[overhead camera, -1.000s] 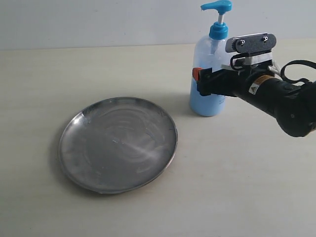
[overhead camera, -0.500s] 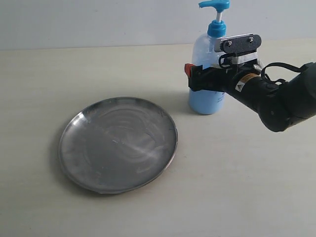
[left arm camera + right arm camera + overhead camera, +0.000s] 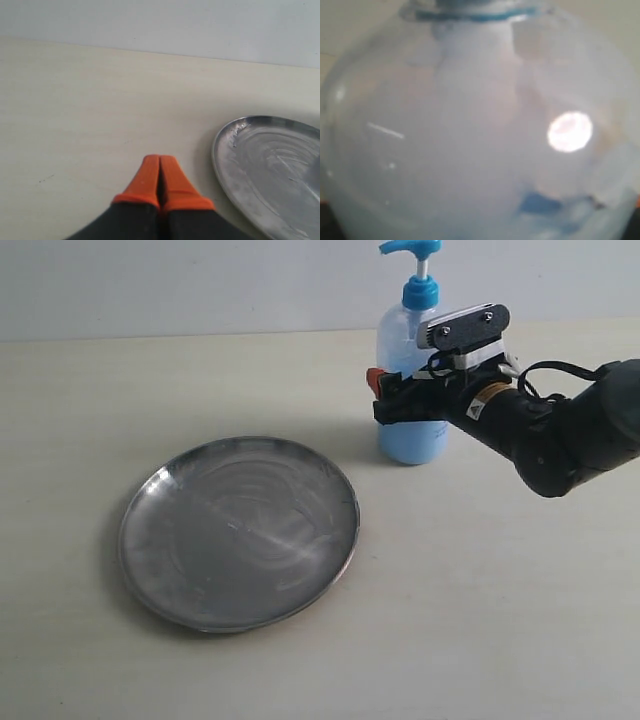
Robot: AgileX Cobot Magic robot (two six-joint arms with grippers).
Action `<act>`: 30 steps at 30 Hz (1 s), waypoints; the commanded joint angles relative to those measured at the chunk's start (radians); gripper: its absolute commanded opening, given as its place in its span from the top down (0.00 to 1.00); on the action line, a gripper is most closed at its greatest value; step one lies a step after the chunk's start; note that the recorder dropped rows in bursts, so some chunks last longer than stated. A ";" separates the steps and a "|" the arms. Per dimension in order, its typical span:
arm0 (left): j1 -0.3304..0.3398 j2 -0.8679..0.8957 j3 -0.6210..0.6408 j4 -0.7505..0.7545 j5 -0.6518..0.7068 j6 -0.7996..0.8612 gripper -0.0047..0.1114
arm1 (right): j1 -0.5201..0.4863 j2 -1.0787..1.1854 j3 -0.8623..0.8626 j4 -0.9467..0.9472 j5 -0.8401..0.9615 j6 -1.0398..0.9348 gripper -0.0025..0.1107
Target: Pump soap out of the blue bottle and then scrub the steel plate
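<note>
Pale table (image 3: 150, 380): right hand (image 3: 393, 392) clasps blue bottle (image 3: 398, 340); left hand (image 3: 160, 166) pressed together.

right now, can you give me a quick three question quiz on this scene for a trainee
1. Short answer: is the blue bottle on the steel plate or off it?
2. True or false: the left gripper has its orange fingers pressed together with nothing between them.
3. Pick one: the right gripper is
A. above the plate's middle
B. at the bottle's body, with a finger across its near side
C. hanging high, clear of everything

Key
1. Off it: the bottle is beside the plate, with a gap between them.
2. True
3. B
</note>
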 commanded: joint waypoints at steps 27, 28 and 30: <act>-0.006 -0.007 0.003 0.000 -0.010 -0.005 0.96 | 0.002 -0.027 -0.120 -0.401 0.034 0.118 0.98; -0.006 -0.007 0.003 0.000 -0.010 -0.005 0.96 | 0.002 -0.027 -0.120 -0.403 0.030 0.120 0.98; -0.006 -0.007 0.003 0.000 -0.010 -0.005 0.96 | 0.005 -0.027 -0.120 -0.403 0.028 0.122 0.98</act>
